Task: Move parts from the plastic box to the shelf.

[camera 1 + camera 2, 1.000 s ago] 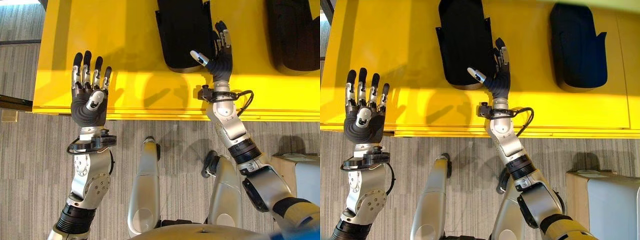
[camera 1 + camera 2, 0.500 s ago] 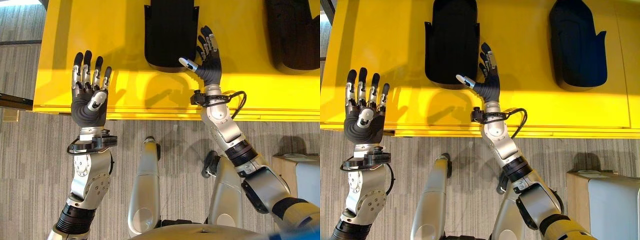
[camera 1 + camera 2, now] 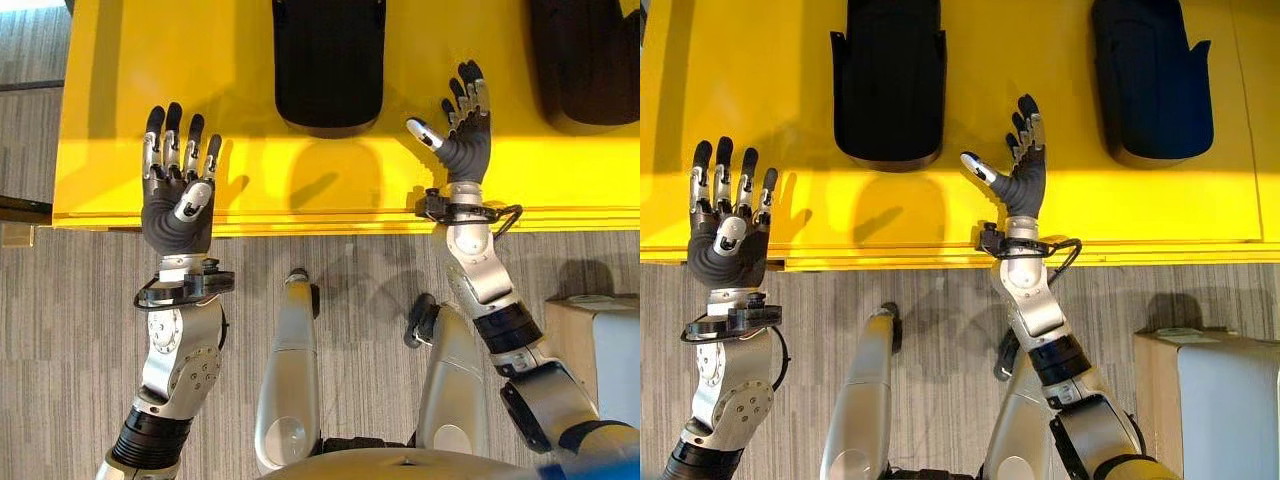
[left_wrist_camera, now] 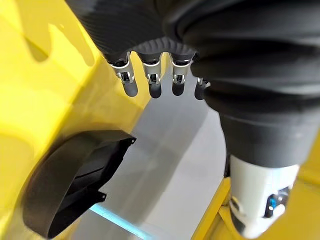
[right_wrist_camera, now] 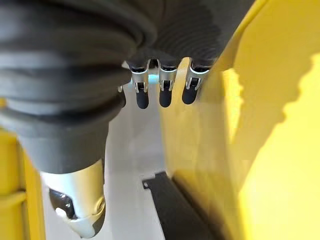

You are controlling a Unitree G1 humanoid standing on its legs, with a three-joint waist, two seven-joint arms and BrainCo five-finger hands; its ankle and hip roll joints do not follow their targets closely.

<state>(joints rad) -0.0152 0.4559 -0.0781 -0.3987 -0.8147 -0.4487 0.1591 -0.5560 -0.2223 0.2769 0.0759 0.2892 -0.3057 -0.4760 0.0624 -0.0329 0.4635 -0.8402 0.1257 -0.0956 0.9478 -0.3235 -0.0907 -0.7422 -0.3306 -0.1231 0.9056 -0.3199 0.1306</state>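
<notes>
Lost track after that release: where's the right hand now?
In the left eye view the right hand is open over the yellow shelf near its front edge, between the two black parts, touching neither.

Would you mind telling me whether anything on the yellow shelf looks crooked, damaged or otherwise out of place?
Nothing stands out. Two black parts lie flat on the yellow shelf, side by side and pointing the same way. The left hand and right hand are open and hold nothing.
</notes>
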